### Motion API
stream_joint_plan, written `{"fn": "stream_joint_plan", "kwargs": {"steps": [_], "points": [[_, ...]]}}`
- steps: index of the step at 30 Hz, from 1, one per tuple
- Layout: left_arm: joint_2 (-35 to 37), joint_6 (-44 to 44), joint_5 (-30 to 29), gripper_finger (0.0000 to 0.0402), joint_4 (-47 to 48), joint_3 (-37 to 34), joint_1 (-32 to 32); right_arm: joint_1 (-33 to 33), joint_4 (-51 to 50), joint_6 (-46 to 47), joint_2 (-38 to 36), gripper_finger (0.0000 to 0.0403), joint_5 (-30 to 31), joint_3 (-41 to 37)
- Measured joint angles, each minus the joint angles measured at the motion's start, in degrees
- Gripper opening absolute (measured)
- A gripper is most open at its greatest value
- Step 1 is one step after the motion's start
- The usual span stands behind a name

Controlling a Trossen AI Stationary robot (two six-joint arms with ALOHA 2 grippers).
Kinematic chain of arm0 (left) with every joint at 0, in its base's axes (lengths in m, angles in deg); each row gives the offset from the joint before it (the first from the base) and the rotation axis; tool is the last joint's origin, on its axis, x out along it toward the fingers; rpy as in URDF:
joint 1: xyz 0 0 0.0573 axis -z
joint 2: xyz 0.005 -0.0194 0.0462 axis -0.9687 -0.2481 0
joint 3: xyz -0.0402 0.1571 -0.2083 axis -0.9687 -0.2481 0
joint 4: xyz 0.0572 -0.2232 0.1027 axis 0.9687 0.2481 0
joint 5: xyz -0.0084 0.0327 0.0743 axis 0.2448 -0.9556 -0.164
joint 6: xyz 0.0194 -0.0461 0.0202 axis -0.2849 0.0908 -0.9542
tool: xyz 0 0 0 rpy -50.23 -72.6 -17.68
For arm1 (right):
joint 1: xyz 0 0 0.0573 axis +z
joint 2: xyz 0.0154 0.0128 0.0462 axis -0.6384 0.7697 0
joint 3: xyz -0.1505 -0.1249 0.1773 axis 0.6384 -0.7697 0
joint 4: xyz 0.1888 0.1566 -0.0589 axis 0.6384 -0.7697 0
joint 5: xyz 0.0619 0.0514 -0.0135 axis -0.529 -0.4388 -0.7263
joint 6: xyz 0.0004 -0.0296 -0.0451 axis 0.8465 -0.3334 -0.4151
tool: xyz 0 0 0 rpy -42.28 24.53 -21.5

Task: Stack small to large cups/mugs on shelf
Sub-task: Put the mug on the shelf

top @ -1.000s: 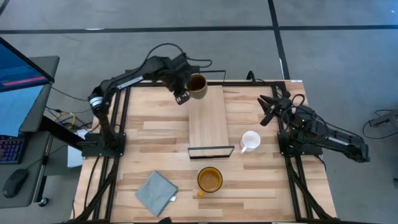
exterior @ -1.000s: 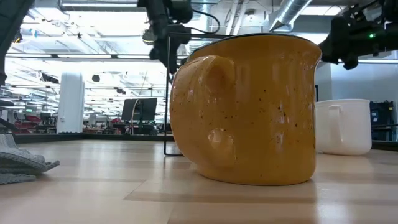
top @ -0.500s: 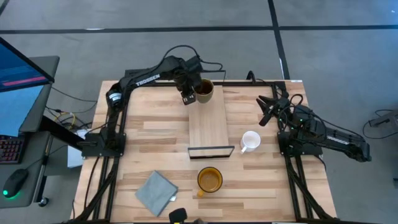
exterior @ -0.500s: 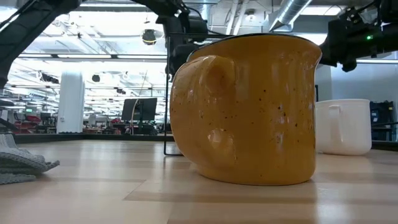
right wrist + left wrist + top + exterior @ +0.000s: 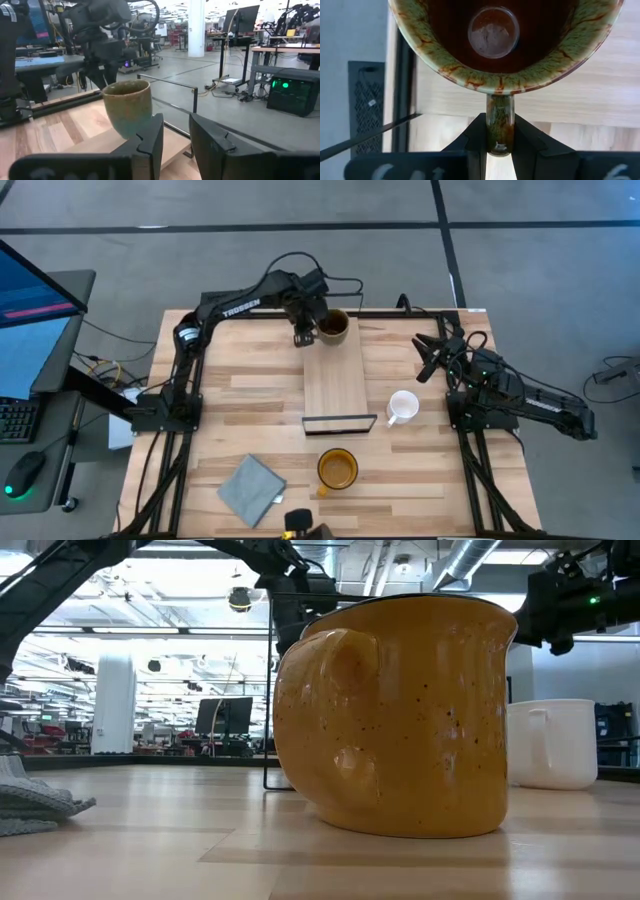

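High view: TROSSEN-lettered left gripper (image 5: pixel 305 328), jaws pinching the brown mug's (image 5: pixel 333 327) handle; right gripper (image 5: pixel 428 358) jaws spread.

White lettering reading "TROSSEN" runs along a link of the left arm (image 5: pixel 243 307) in the high view; it is small, and nothing beyond that word can be made out on the arm; the monitor (image 5: pixel 35 280) at the left edge of that view shows coloured bands whose writing is too small to read; the wrist views and the low view show no legible words, labels or numbers on the mugs, the shelf or the equipment in the room.
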Motion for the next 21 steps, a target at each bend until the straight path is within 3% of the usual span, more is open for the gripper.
{"fn": "stream_joint_plan", "kwargs": {"steps": [21], "points": [[0.0, -0.2, 2.3, 0.0043, -1.9, -1.4, -0.9, 0.0, 0.0, 0.0, 0.0, 0.0118, 0.0, 0.0]]}}
